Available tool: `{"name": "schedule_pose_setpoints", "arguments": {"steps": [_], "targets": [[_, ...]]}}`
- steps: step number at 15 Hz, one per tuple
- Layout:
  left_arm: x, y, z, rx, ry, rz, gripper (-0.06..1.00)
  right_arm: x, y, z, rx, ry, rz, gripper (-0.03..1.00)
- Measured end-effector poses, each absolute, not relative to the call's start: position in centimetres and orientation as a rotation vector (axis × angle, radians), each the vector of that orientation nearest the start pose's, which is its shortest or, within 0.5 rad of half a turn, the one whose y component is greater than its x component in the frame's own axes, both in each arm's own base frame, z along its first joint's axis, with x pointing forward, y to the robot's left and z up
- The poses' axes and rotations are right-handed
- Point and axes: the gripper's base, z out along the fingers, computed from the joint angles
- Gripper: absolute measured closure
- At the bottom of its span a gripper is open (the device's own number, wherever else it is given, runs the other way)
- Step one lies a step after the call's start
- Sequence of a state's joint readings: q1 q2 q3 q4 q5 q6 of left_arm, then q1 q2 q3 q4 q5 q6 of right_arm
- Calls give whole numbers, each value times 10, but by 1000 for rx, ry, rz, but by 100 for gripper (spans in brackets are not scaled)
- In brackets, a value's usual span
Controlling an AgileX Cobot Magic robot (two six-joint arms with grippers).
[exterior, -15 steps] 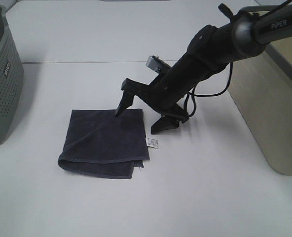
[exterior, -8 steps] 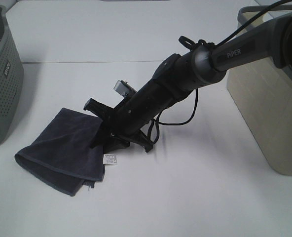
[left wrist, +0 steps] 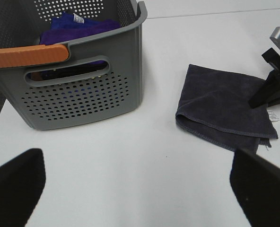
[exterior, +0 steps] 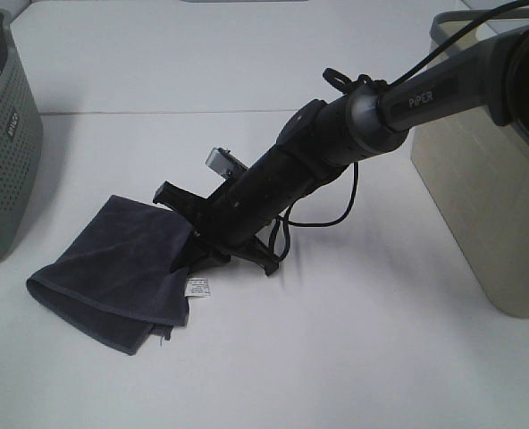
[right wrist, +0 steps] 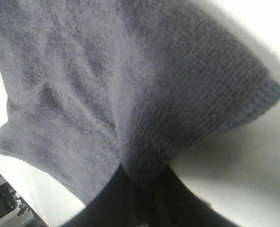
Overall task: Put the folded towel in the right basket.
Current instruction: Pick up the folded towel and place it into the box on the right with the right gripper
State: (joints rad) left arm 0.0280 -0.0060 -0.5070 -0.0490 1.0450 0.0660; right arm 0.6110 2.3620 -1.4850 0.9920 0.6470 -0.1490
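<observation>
The folded dark grey towel [exterior: 113, 264] lies on the white table, left of centre, with one corner raised. My right gripper [exterior: 193, 253] reaches across from the right and is shut on the towel's right edge, beside its white label [exterior: 198, 287]. In the right wrist view the towel [right wrist: 107, 71] fills the picture and is pinched between the gripper [right wrist: 140, 184]. The beige right basket [exterior: 488, 206] stands at the right edge. In the left wrist view the towel [left wrist: 220, 101] lies ahead. My left gripper [left wrist: 140, 189] is open and empty, well short of the towel.
A grey perforated basket [exterior: 5, 152] stands at the left edge. In the left wrist view it [left wrist: 83, 94] has an orange handle [left wrist: 29, 54] and holds purple cloths [left wrist: 78, 26]. A black cable [exterior: 323, 219] hangs under the right arm.
My right gripper has moved left and down onto the towel and shut on its right edge. The towel has slid left and turned. Little differs over the last half second.
</observation>
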Motion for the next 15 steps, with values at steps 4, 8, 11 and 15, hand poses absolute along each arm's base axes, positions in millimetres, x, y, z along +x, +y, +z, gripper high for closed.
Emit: {"name": "schedule_pose_setpoints", "arguments": {"steps": [4, 8, 11, 15], "targets": [[-6, -4, 281, 40, 2014, 1, -5, 344, 294, 82, -80, 2953, 969, 93], [-6, -4, 281, 40, 2014, 1, -5, 346, 294, 134, -147, 2828, 1013, 93], [-6, -4, 281, 40, 2014, 1, -5, 344, 290, 177, -226, 2720, 1026, 93], [-6, -4, 281, 40, 2014, 1, -5, 368, 233, 263, -215, 2528, 1005, 93]]}}
